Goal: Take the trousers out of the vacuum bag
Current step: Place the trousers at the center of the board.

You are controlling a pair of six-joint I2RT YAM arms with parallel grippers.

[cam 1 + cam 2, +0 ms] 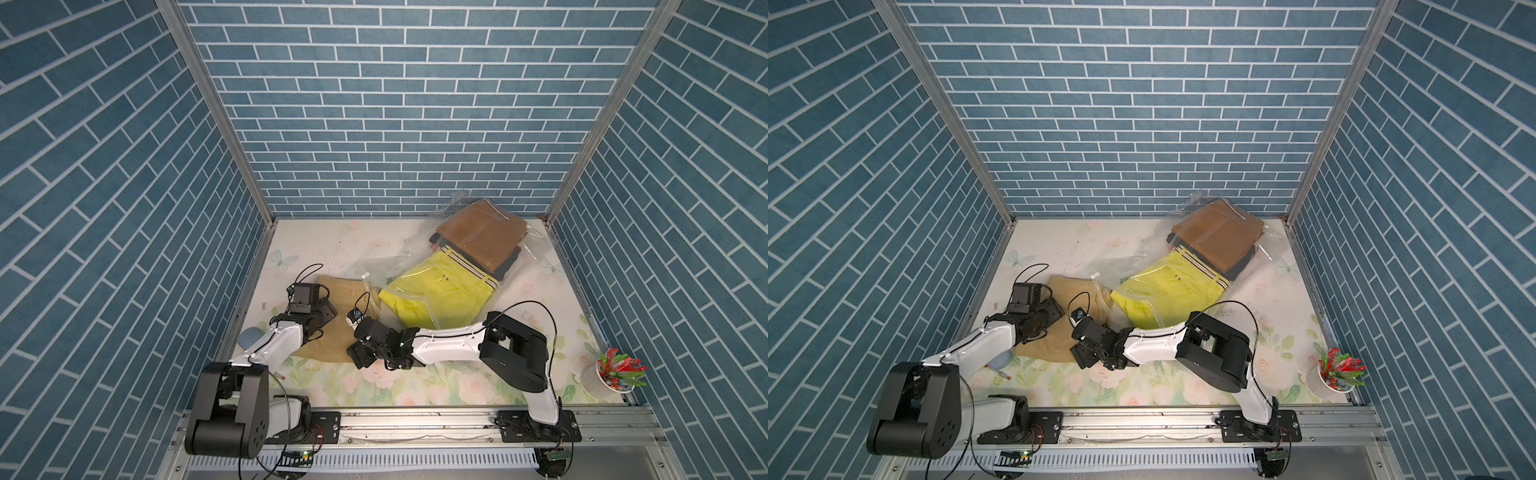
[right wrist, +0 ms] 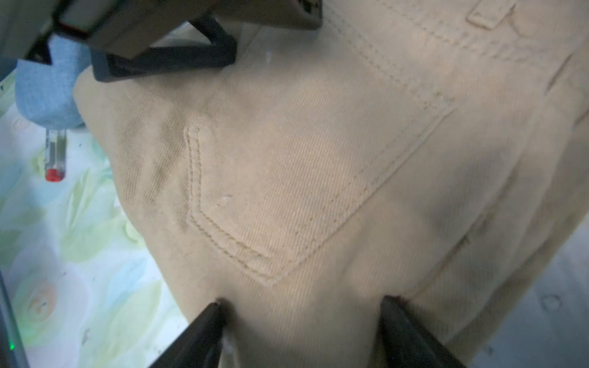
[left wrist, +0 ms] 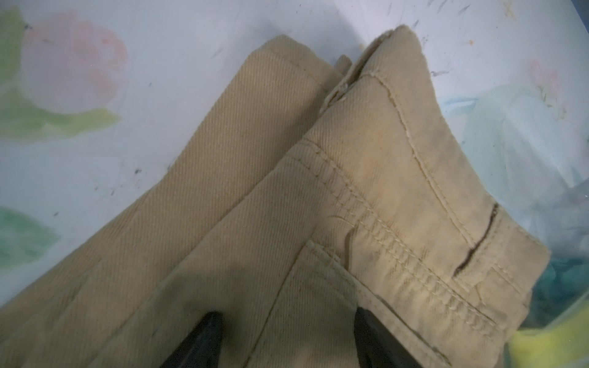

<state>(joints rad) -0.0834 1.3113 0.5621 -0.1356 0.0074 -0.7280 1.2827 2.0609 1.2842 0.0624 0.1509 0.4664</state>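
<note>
Far left: a small grey-blue case [image 1: 250, 338] lies at the table edge, not part of the job. Beside it, the left gripper [image 3: 287, 331] stands over the khaki trousers [image 1: 332, 336], jaws apart with flat cloth beneath them and nothing clamped. This pair lies folded on the table, its right edge still touching the plastic. The right gripper [image 2: 302, 306] is over the same pair near its back pocket, jaws likewise spread and empty. Further right lies the vacuum bag [image 1: 380, 264], its mouth apparently facing the khaki pair. The lime-yellow trousers [image 1: 436, 291] sit nearest that mouth, and the mustard-brown trousers [image 1: 478, 237] lie on a black pair [image 1: 509, 264] deeper in, towards the back wall. Assessment: one pair is out and set down, so the step in hand is the release; at least three pairs are left inside. The next move calls for one arm to pin or lift the bag's edge while the other reaches in and grips the yellow pair by its near fold.
</note>
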